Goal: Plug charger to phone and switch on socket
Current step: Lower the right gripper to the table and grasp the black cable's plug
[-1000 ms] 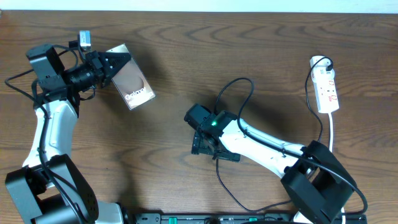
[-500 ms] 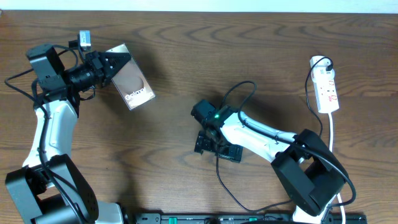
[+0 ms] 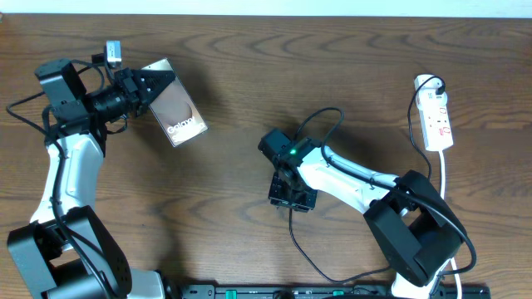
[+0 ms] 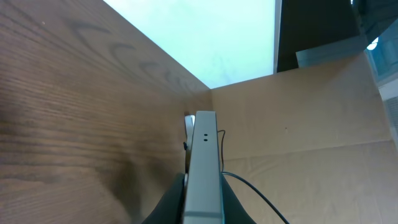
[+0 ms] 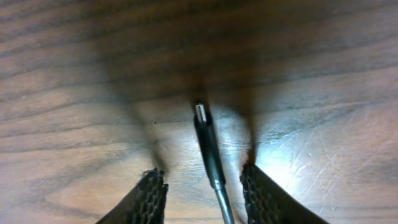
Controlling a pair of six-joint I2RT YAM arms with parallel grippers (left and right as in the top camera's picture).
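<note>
Right hand [image 3: 291, 198] is turning in place over mid-worktop [image 3: 249, 50]: over the last second its wrist is shifting a little right and the fingers are swinging round to line up along the charger [image 5: 211, 152]. In the wrist view the hand is released, fingers spread either side of the black cable and not touching it. The plug tip [image 5: 200, 112] is lying on the wood just ahead of them. So the charger is not gripped yet, and the realigning looks like set-up for a pinch behind the plug.

Left hand [image 3: 148, 85] is not moving across the frames. It is staying clenched on the phone [image 3: 179, 118], holding it up at far left with one edge facing out, as the left wrist view is showing edge-on.

Socket [image 3: 437, 116] is sitting at far right with its white cord [image 3: 445, 178], well apart from both hands and untouched. Plugging and switching both look still to do.
</note>
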